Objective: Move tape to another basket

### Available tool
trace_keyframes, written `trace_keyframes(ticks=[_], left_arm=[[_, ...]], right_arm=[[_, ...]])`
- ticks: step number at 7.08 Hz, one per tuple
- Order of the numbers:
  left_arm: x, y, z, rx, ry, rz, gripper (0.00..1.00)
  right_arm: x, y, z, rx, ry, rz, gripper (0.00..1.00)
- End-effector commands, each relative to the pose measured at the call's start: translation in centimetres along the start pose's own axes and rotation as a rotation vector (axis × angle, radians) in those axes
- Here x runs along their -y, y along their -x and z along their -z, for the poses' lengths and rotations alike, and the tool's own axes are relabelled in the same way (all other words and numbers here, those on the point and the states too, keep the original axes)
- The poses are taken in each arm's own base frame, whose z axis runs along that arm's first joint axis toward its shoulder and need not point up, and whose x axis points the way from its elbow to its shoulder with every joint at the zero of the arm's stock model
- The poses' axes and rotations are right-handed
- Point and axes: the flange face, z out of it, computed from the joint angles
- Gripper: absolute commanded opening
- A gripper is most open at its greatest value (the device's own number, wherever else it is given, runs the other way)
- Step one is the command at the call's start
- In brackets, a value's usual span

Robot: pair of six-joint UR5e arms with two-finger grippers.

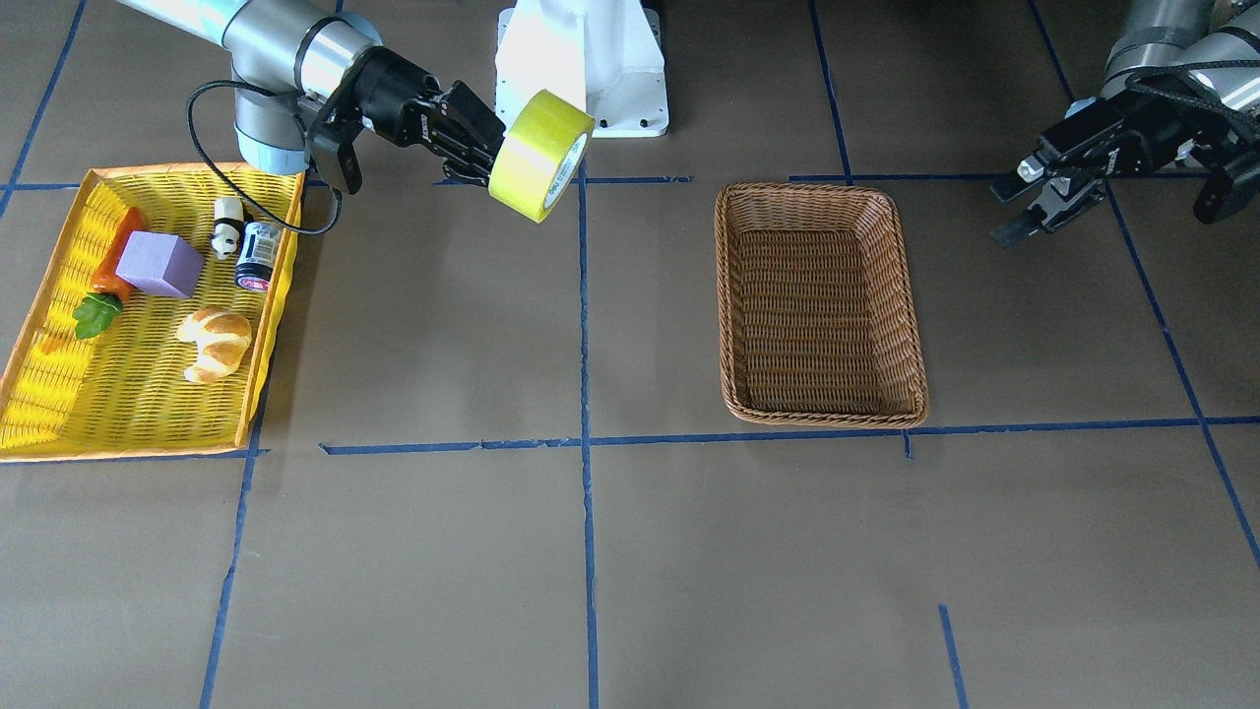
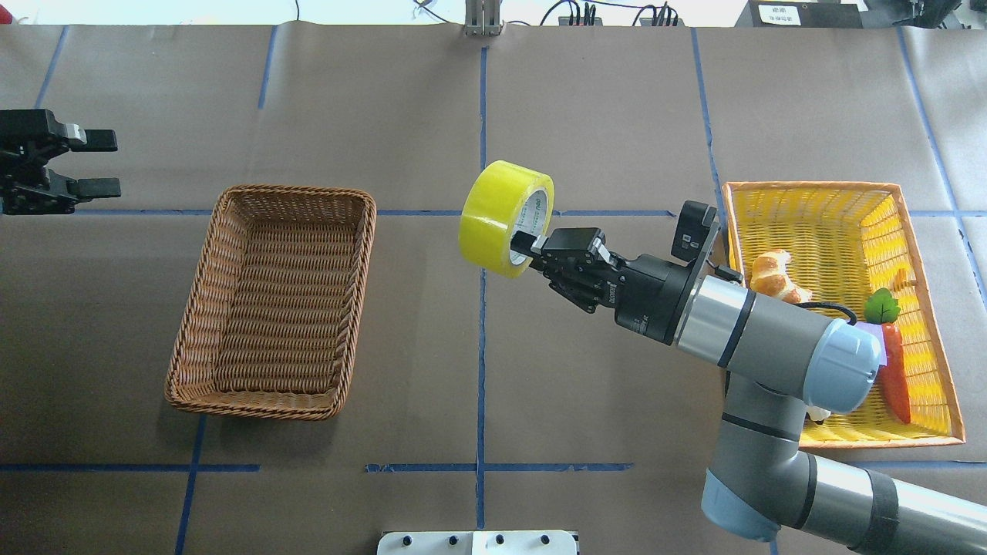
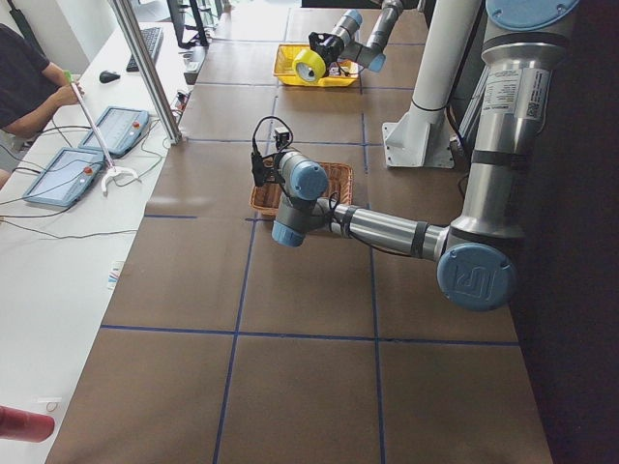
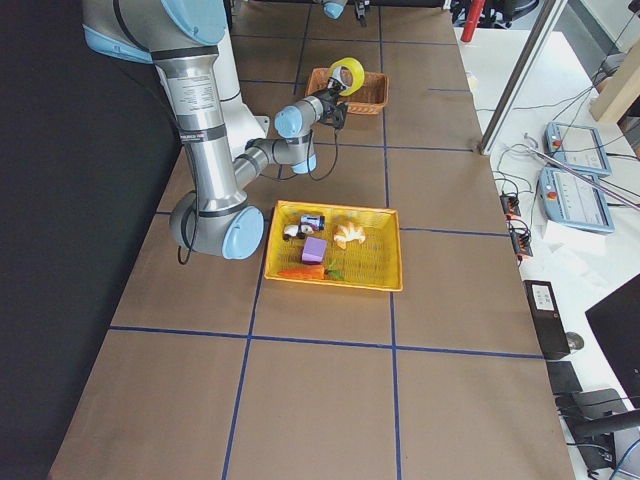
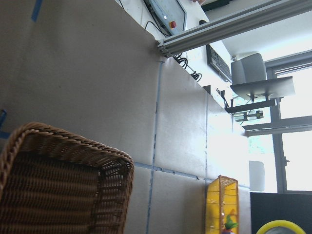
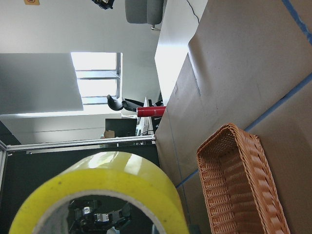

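Note:
The yellow tape roll (image 1: 539,156) hangs in the air, tilted, held by my right gripper (image 1: 489,162), which is shut on its rim with one finger inside the core. In the overhead view the tape (image 2: 501,216) is over the table's middle, between the two baskets, about a roll's width right of the brown wicker basket (image 2: 293,191). The wicker basket (image 1: 817,192) is empty. My left gripper (image 2: 104,163) is open and empty, beyond the wicker basket's far left corner. The right wrist view shows the tape (image 6: 107,190) close up, with the wicker basket (image 6: 234,185) beyond it.
The yellow mesh basket (image 1: 281,266) on my right holds a croissant (image 1: 215,342), a purple block (image 1: 159,264), a carrot (image 1: 118,251), a panda figure (image 1: 227,226) and a small can (image 1: 256,256). The white robot base (image 1: 581,59) stands behind the tape.

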Motion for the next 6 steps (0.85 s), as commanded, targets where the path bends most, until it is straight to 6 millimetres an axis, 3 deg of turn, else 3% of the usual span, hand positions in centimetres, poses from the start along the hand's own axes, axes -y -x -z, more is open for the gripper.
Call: trace_keyframes(ticks=[1, 2, 4, 6], left_arm=[[-3.7, -1.3, -3.9, -0.169, 0.063, 0.097, 1.0], [-5.9, -2.7, -7.4, -0.204, 0.149, 0.112, 1.0], [-8.6, -5.9, -11.4, -0.268, 0.262, 0.189, 1.0], [-9.9, -9.3, -13.6, -0.35, 0.347, 0.32, 1.0]], right_arm=[[-1.2, 0.2, 0.4, 0.044, 0.044, -0.022, 0.03], [-2.3, 0.1, 1.0, 0.089, 0.091, -0.041, 0.03], [-3.5, 0.3, 1.6, 0.119, 0.172, -0.052, 0.03], [-5.3, 0.5, 2.1, 0.181, 0.231, -0.078, 0.03]])
